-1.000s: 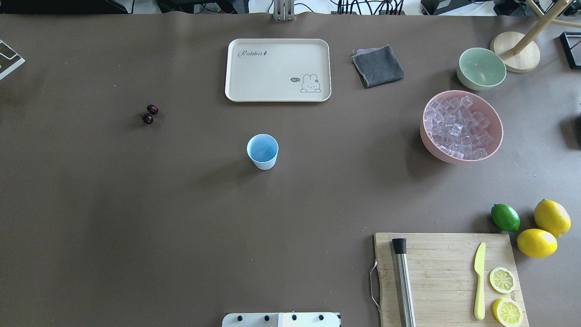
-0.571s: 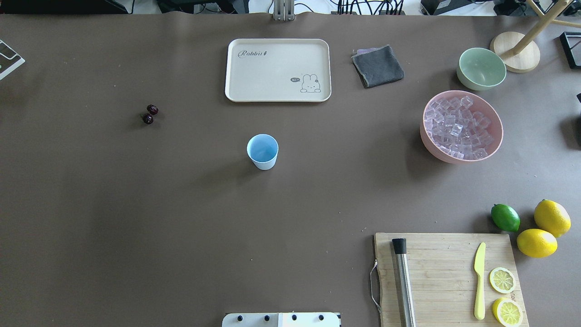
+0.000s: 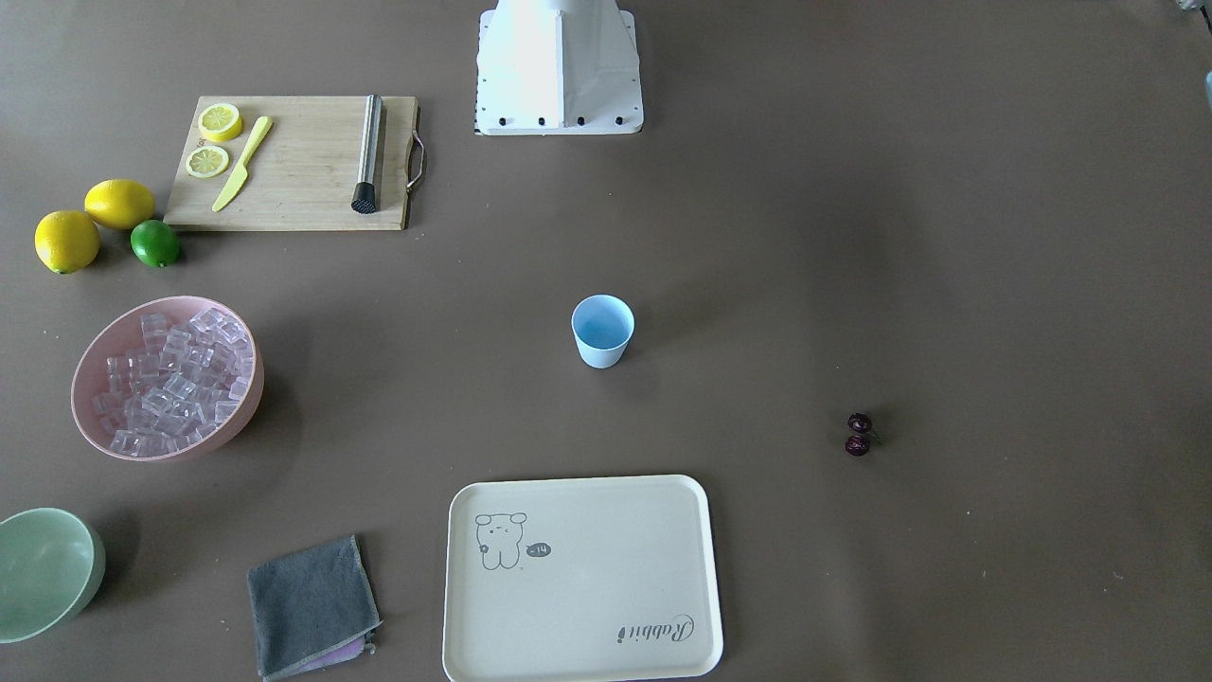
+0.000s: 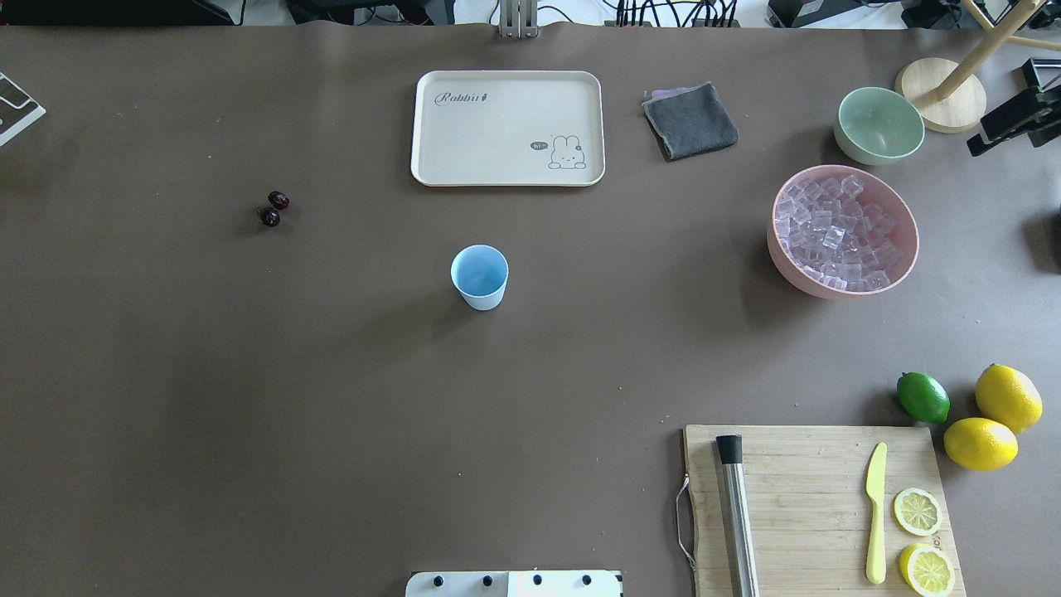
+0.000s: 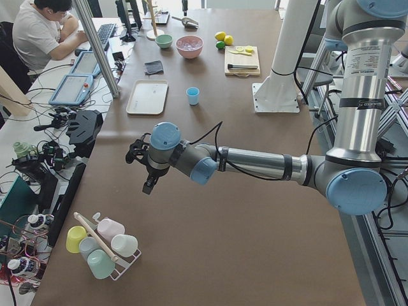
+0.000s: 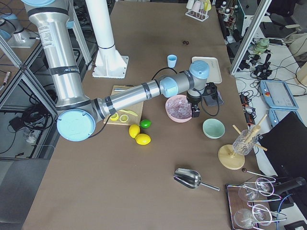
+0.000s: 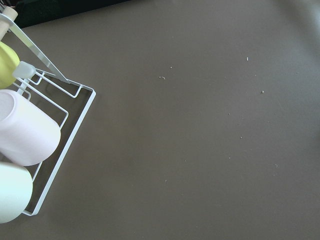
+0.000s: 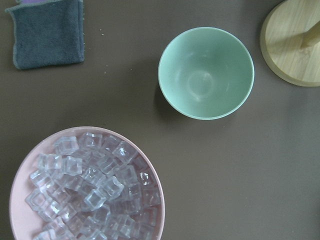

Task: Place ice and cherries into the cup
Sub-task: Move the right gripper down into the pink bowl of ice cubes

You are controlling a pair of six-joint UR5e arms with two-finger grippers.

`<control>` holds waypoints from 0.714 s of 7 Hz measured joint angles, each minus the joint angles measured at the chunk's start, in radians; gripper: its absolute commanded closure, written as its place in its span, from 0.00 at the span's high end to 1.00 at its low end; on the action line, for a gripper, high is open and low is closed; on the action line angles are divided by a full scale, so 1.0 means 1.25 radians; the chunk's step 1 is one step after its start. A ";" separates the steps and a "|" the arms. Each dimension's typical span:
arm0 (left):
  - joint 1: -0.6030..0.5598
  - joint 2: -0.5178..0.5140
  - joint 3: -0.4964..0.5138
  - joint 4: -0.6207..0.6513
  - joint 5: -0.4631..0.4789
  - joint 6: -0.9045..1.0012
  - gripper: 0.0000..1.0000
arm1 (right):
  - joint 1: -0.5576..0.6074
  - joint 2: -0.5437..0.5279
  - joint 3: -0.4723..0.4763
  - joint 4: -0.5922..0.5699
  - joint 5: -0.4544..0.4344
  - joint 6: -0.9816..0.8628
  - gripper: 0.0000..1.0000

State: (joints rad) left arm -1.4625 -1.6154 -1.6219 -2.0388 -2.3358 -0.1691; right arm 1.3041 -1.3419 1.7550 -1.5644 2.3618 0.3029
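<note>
Stretching the right arm along the table and hanging the right gripper above the edge of the pink bowl, on the side nearest the mint-green bowl, presumably lining up on the ice heaped in the pink bowl. Parking the left gripper well off toward the opposite end, looking down beside a pale cup on a wire rack, likely keeping clear until needed for the cherries. Leaving the cup standing upright and empty mid-table, between the two supplies, seemingly for easy reach from either side. Leaving the cherries lying on the table well to the cup's left, apart from everything else. Showing no fingers in either wrist view; catching only a dark sliver of the right gripper at the overhead view's edge, and the left one solely from the side, yet keeping both pairs of jaws spread. Blurring the cherries' stem at this range.
</note>
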 measured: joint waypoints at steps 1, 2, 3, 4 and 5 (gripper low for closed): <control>0.003 -0.003 0.001 0.000 0.001 0.000 0.98 | -0.040 0.009 0.027 0.001 -0.008 0.075 0.91; 0.006 -0.004 0.002 -0.001 0.003 0.002 0.98 | -0.091 0.021 0.050 0.005 -0.029 0.156 0.91; 0.008 -0.007 0.005 -0.001 0.011 0.004 0.98 | -0.144 0.030 0.061 0.021 -0.064 0.226 0.91; 0.009 -0.012 0.010 -0.001 0.024 0.005 0.98 | -0.185 0.030 0.055 0.049 -0.104 0.263 0.91; 0.010 -0.015 0.012 -0.002 0.032 0.006 0.98 | -0.214 0.032 0.035 0.070 -0.140 0.277 0.91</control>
State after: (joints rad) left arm -1.4495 -1.6335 -1.6074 -2.0412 -2.2960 -0.1615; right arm 1.0366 -1.3025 1.7989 -1.4775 2.1869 0.6493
